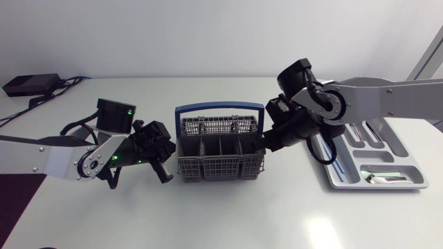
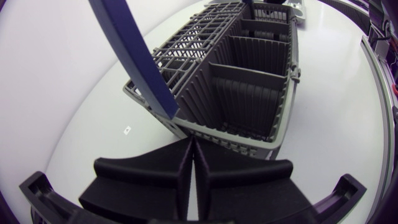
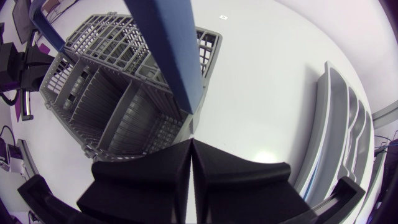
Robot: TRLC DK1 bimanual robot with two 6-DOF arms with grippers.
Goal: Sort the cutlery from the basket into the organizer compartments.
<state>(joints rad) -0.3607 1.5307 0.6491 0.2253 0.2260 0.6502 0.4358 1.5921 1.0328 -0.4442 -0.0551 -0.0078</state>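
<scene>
- Far left, back corner of the tabletop [image 1: 221,214]: a black box [image 1: 28,84] with cables, well apart from all the rest.
- Left arm [image 1: 76,160]: comes in from the left edge, stays low over the tabletop, and ends just beside the left end of the basket.
- Left jaws: fully closed, with the two black fingers [image 2: 149,180] pressed flat one against the other and nothing held between them. Pointed at the near end wall of the basket and very close to it; cannot tell if touching.
- Basket [image 1: 220,166]: grey plastic with grid walls, upright in the middle of the tabletop, between the two arms. Divided inside by dark walls into several compartments. Blue handle [image 1: 220,108] raised over it.
- Right jaws: fully closed too, fingers [image 3: 236,180] flat together, holding nothing. Placed at the right end of the basket, near the foot of the blue handle.
- Right arm [image 1: 374,97]: comes in from the right edge and passes above the back part of the organizer.
- Organizer [image 1: 374,187]: grey tray on the right side of the tabletop, near the basket but apart from it, with long compartments side by side. Cutlery [image 1: 379,179] lying in the front compartment, more pieces in the compartments behind, partly hidden by the right arm.
</scene>
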